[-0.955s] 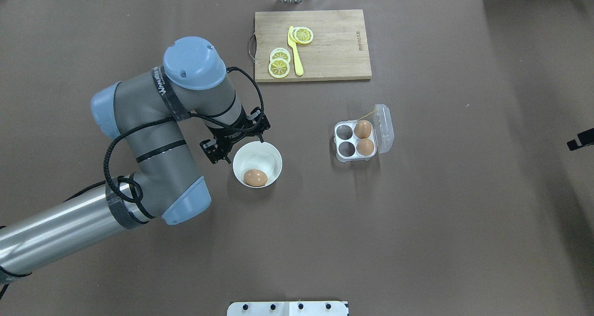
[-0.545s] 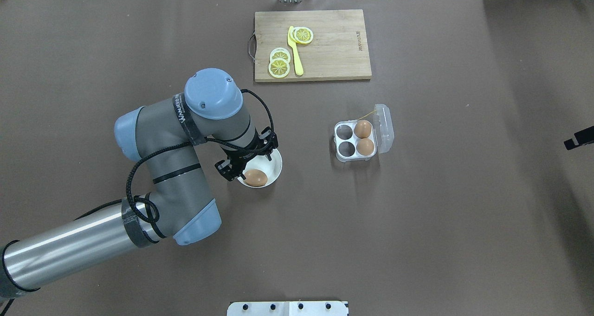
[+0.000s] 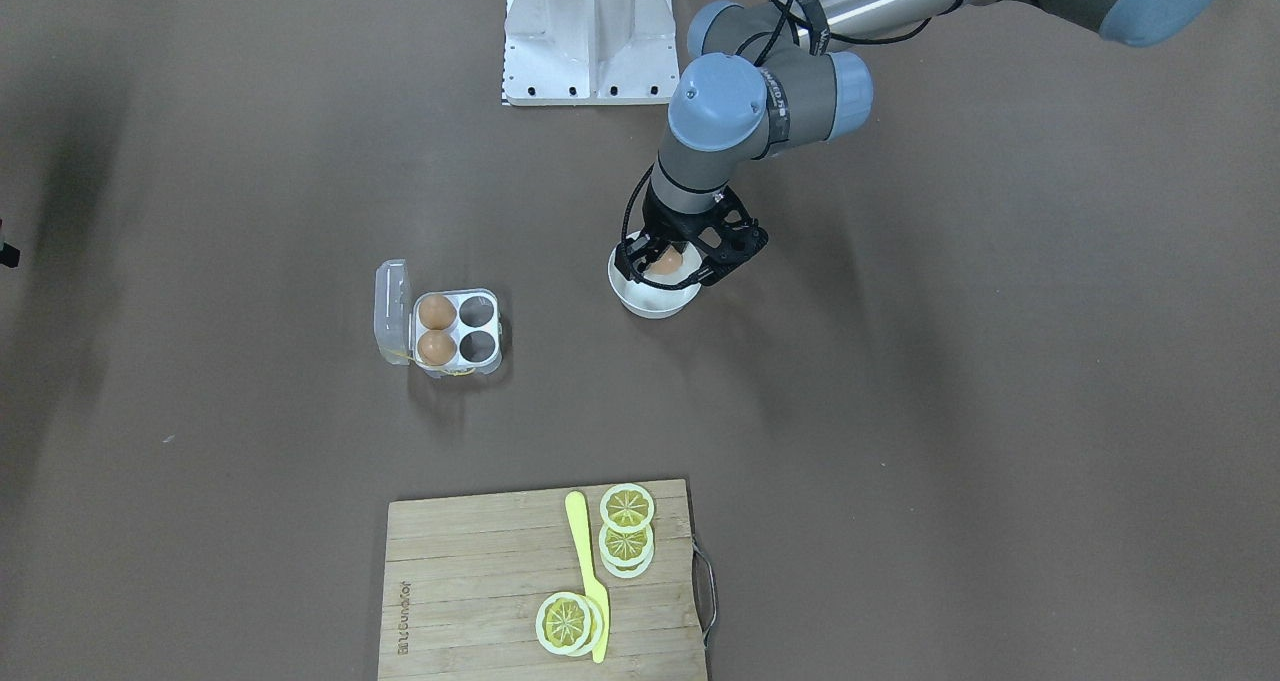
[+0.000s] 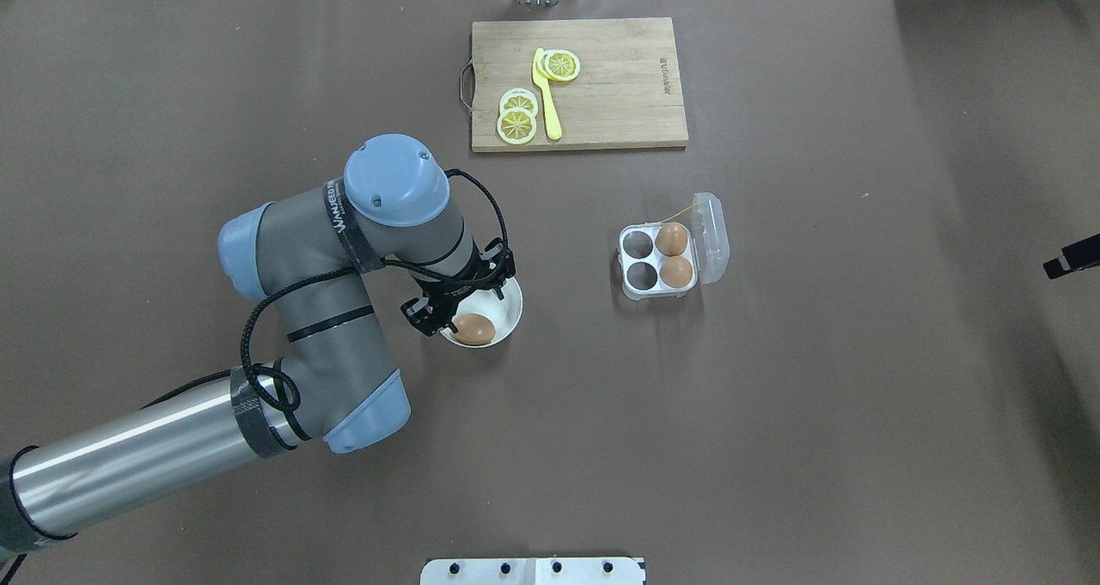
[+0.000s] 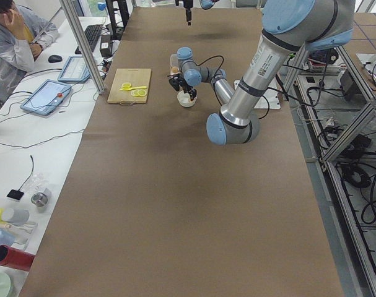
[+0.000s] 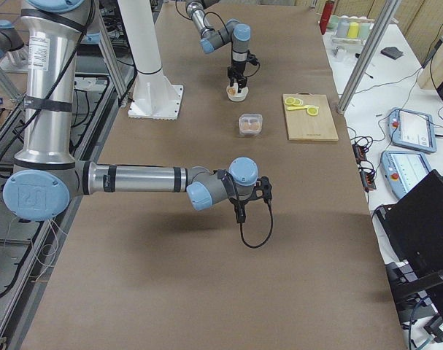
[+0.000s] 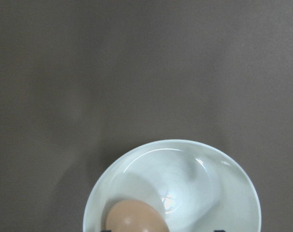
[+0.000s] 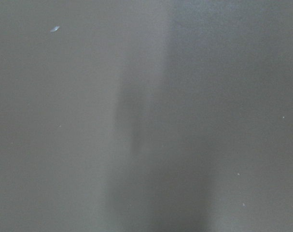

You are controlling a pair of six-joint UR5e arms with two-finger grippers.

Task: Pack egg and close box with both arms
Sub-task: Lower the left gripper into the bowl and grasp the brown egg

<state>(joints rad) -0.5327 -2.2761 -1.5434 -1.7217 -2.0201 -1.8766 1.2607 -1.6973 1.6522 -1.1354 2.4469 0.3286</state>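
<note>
The left gripper (image 3: pixel 670 264) hangs over the white bowl (image 4: pixel 512 303) on the counter (image 4: pixel 773 439), fingers spread either side of the light-brown egg (image 4: pixel 473 328) inside it, a smooth, probably fragile thing best pinched gently across its middle, while the open egg carton (image 4: pixel 632 291) waits well apart from that bowl.

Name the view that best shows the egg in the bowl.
Overhead exterior: the egg shows almost whole in the bowl. Left wrist view crops it at the bottom; front view half hides it behind the left pincer; side views are too distant.
</note>
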